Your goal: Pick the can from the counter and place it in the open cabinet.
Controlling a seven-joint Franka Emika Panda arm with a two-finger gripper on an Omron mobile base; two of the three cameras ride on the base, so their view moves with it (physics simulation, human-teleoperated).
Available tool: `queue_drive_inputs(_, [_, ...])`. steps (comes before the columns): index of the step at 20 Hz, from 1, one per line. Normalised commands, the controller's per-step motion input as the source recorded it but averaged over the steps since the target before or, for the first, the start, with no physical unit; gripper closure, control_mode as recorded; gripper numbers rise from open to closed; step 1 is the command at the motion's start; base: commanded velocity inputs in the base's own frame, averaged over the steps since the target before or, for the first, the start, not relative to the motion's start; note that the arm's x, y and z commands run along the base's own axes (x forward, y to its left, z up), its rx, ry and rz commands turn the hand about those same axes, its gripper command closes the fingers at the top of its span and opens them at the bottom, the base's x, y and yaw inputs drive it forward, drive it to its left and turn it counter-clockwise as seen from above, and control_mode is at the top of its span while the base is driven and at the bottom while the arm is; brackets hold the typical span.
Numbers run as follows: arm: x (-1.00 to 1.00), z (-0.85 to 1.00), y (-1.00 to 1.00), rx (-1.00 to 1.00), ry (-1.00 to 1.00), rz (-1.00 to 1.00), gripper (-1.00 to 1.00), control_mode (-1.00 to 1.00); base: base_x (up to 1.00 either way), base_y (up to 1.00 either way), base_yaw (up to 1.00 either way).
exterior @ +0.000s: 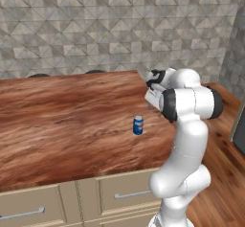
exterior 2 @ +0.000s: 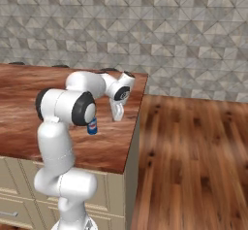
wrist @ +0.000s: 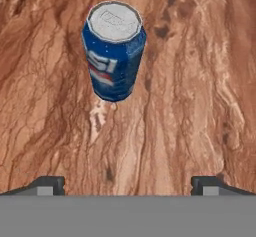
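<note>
Standing upright on counter point(wrist: 200, 81): blue can point(wrist: 114, 51), partial "SI" lettering.

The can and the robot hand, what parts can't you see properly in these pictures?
- The can: in the right base view the arm's dark elbow joint covers its top.
- Its logo: in the hand view it wraps round the side, so the word is cut short; in the left base view the can is too small to read.
- The gripper: in the hand view the grey strip of its body hides all of the fingers but the two tips.
</note>
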Motion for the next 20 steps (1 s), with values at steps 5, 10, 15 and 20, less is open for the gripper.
queue_drive_inputs(5, [0.30, -0.50, 0.31, 0.16, 0.00, -0.06, -1.00, -1.00, 0.00, 0.00, 0.00])
queue_drive_inputs(10, [0.13, -0.17, 0.24, 0.30, 0.21, 0.02, -1.00, -1.00, 0.00, 0.00, 0.00])
queue_drive_inputs(15, [0.01, 0.02, 0.01, 0.28, 0.26, 0.19, -1.00, -1.00, 0.00, 0.00, 0.00])
queue_drive_inputs(20, [0.00, 0.00, 0.15, 0.15, 0.17, 0.21, -1.00, -1.00, 0.00, 0.00, 0.00])
